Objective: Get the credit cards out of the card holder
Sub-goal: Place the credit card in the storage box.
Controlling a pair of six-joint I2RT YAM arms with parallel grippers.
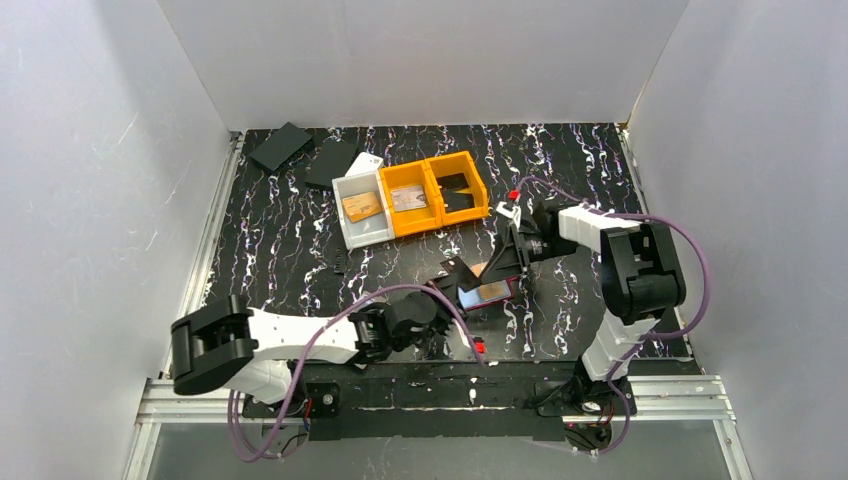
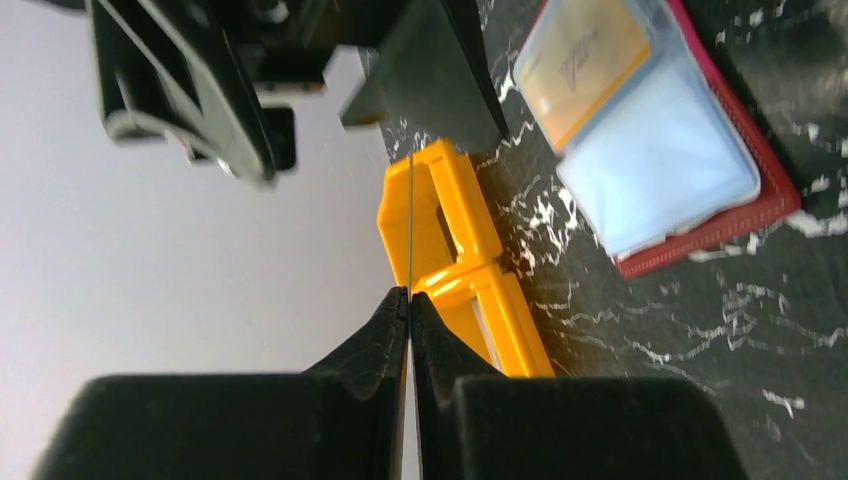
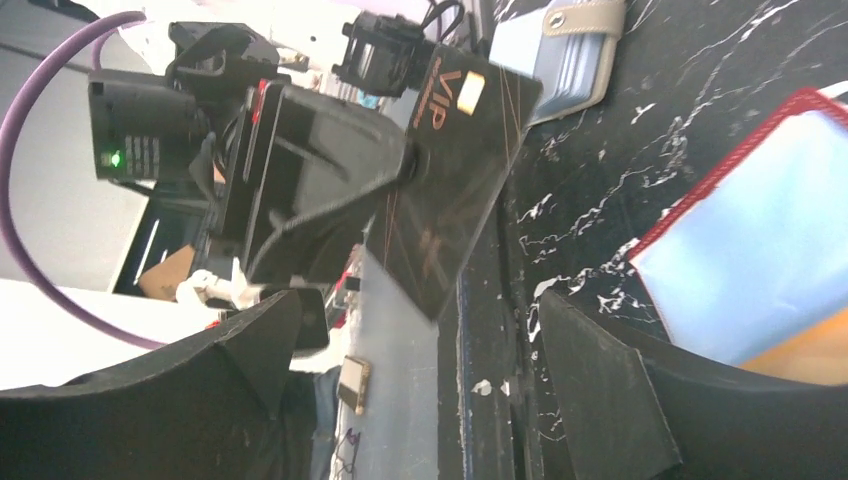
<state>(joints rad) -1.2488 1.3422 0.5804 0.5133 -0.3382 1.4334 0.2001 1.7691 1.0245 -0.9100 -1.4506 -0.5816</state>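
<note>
2 arms. 3 bins touching in a row toward the back: 1 white bin (image 1: pixel 346 216), 2 orange bins (image 1: pixel 412 228). Cards in them: 1 tan (image 1: pixel 362 207), 1 grey (image 1: pixel 408 198), 2 black (image 1: pixel 458 190). 2 black flat pieces (image 1: pixel 281 146) in the far-left corner. 1 card holder (image 1: pixel 487 294), red-edged, lying open mid-tabletop; 1 tan sleeved card (image 2: pixel 585 65) visible in it. Left claw (image 2: pixel 408 303) clenched on 1 black VIP card (image 3: pixel 450 180), just beside the holder. Right claw (image 3: pixel 418 305) released, fingers wide, nothing in it, near the holder. Tabletop (image 1: pixel 290 250): black, white marbling. White walls (image 1: pixel 100 200) on three sides.
</note>
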